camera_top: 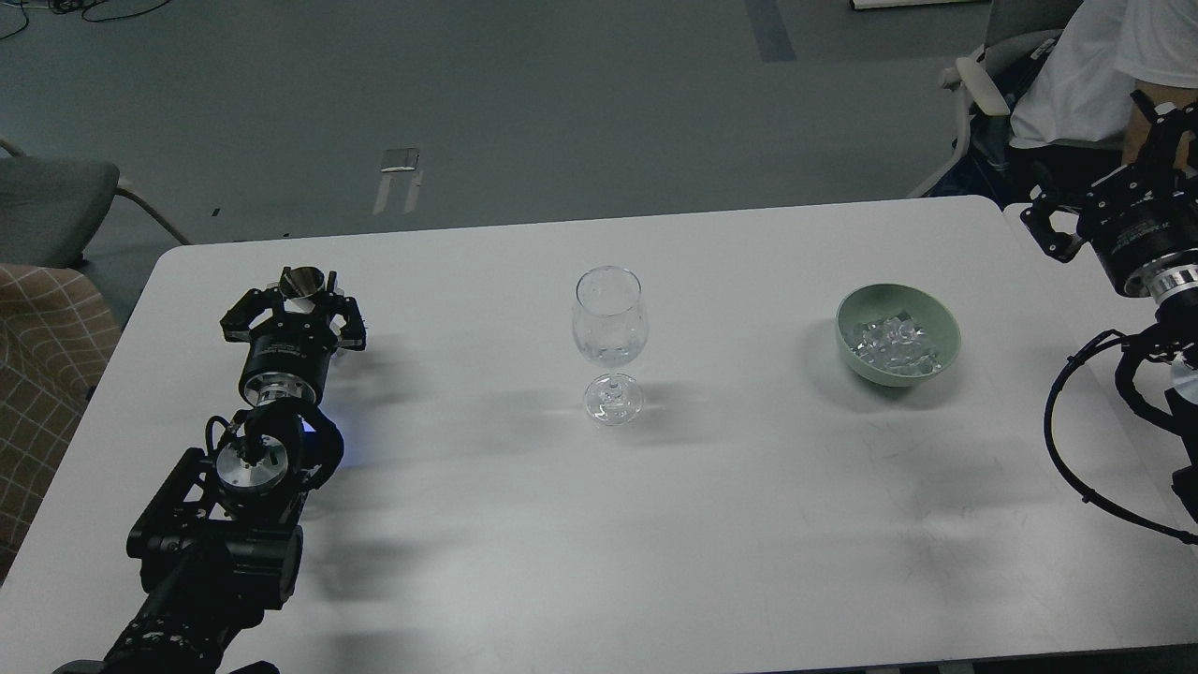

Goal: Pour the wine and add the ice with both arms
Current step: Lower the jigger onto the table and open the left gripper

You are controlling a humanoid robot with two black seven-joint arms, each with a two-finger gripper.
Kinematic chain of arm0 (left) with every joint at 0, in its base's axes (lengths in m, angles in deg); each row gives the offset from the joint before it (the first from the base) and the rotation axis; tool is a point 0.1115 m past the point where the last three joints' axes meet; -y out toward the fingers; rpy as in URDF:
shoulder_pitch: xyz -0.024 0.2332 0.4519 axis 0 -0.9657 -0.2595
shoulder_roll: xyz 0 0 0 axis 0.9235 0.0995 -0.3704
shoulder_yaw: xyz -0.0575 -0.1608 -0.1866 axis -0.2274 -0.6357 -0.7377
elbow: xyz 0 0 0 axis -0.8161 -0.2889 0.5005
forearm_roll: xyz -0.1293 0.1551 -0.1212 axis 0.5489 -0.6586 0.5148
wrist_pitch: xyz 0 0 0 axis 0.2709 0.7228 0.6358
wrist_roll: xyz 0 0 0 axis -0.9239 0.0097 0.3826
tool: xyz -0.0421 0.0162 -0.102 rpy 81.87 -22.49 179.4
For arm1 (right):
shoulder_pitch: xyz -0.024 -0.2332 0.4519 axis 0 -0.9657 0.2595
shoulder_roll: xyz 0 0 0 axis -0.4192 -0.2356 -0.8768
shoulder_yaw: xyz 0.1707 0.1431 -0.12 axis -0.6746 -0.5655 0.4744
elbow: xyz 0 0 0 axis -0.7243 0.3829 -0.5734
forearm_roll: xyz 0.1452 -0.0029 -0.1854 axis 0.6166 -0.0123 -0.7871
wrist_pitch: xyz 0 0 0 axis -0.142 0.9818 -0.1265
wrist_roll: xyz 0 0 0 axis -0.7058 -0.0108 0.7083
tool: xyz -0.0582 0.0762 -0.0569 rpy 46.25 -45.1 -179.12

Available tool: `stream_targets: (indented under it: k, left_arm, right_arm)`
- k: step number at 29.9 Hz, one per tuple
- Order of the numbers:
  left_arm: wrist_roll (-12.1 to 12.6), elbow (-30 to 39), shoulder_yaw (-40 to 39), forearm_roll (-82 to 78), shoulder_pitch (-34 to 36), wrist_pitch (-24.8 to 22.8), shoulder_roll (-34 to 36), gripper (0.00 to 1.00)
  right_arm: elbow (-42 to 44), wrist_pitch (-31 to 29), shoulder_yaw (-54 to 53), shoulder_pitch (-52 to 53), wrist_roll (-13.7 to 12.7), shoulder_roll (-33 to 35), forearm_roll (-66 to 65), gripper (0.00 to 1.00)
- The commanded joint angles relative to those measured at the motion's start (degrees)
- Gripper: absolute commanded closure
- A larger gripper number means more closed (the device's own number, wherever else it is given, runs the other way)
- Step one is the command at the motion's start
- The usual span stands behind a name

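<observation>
— While the left gripper [301, 298] clasps a small metal cup [304, 281] at mid-left, where's the ice [894, 341]?
— Heaped in the green bowl [943, 318], right of the wine glass [609, 342]; right gripper [1053, 232] spread, empty, upper right, presumably poised for it.

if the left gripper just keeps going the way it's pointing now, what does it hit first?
The small metal cup. The left gripper points toward the table's far edge, and the cup sits right at its fingers, apparently between them already. Beyond it only bare table, though depth is unclear.
</observation>
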Motion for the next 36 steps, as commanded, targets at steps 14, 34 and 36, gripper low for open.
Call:
stream_targets:
  k: [14, 34, 36]
  left_arm:
    - [0.00, 1.39, 1.49, -0.07, -0.58, -0.06, -0.27, 0.44]
    - [0.09, 4.90, 1.49, -0.07, -0.76, 0.03, 0.08, 0.25]
    - [0.00, 5.77, 1.49, -0.07, -0.67, 0.03, 0.26, 0.17]
  right_arm:
    - [-0.27, -0.02, -0.09, 0.13, 0.00, -0.07, 0.09, 0.00]
    - [-0.88, -0.02, -0.26, 0.83, 0.00, -0.07, 0.26, 0.00]
    - [-0.71, -0.02, -0.26, 0.92, 0.00, -0.07, 0.26, 0.00]
